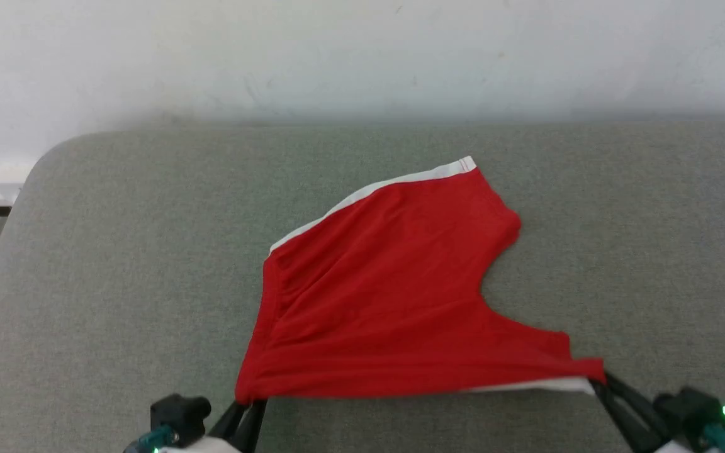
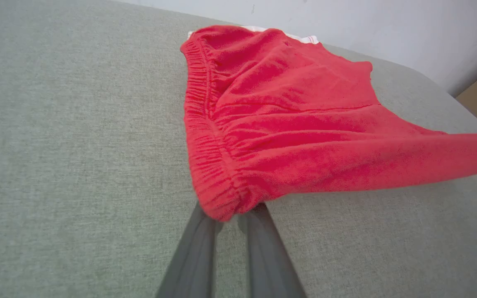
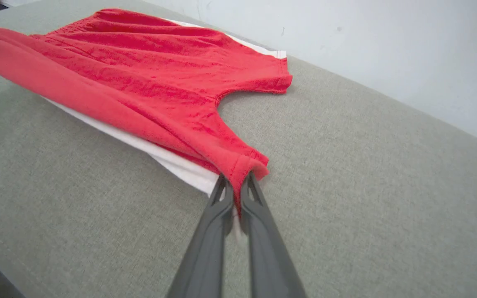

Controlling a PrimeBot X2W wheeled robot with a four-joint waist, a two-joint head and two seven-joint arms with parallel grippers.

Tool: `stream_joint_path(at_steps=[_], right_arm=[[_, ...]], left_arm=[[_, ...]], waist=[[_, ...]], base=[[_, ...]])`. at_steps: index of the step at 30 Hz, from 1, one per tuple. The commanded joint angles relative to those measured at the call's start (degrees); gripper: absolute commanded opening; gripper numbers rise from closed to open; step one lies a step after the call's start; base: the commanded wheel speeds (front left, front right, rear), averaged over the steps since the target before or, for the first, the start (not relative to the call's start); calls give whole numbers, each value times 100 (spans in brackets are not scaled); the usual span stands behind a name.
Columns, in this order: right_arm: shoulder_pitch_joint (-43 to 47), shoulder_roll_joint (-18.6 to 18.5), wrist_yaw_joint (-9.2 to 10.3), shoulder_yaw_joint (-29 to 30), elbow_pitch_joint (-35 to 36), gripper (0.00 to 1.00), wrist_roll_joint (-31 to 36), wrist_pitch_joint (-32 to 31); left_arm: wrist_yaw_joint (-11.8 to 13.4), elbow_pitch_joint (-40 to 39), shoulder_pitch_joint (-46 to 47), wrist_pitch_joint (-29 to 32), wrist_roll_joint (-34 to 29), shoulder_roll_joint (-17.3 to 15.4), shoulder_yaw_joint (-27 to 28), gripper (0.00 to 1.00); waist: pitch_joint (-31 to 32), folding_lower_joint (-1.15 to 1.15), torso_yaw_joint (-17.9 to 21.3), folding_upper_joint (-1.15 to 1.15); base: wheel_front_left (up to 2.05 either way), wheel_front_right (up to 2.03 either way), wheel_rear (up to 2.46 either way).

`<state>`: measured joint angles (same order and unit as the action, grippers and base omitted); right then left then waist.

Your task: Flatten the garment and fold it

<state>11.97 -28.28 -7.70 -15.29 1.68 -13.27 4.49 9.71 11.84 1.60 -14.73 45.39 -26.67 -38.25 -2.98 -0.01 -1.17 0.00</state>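
You've got the red shorts point(image 1: 387, 296) lying on the grey upholstered surface point(image 1: 117, 251), with the near edge strung tight between both claws. Your left gripper point(image 2: 230, 213) is clamped on the gathered waistband point(image 2: 205, 136) at its near corner. Your right gripper point(image 3: 236, 182) is pinched down on the very tip of a leg hem, and white trim point(image 3: 180, 167) shows just underneath.

That right-hand bite looks thin to me. Spread the arms any wider and I'd expect the hem tip to pop free, so the whole edge would sag. The white layer below sits beside the fingers, and I can't tell whether it's caught, so the layers may slide apart when you move.

Watch the far leg too. It rests skewed towards the wall, and a hard pull towards you would likely drag it into wrinkles instead of flattening it. The gathered waistband could also bunch if the left side leads. Keep the tension even and lower the edge gently.
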Motion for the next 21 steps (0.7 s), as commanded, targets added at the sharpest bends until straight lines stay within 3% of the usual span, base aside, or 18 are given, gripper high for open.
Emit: stream_joint_path(at_steps=[1, 13, 18, 21], right_arm=[[-417, -82, 21, 48, 39, 0, -32, -122], [-3007, -656, 21, -560, -524, 0, -547, -793], [-4742, -651, 21, -1343, -1398, 0, -893, -1234], [-5301, -592, 21, -1563, -1846, 0, -982, -1324]], left_arm=[[53, 5, 278, -5, -98, -54, 68, 0], [-324, 388, 2014, 262, -606, 165, -121, 0], [-502, 609, 2819, 346, -719, 294, -112, 0], [-565, 724, 3069, 404, -746, 371, -139, 0]], waist=[[-113, 1, -59, 0], [-1097, 1, -446, 0], [-1701, 1, -621, 0], [-1901, 1, -685, 0]], base=[[0, 0, 0], [0, 0, 0], [0, 0, 0], [0, 0, 0]])
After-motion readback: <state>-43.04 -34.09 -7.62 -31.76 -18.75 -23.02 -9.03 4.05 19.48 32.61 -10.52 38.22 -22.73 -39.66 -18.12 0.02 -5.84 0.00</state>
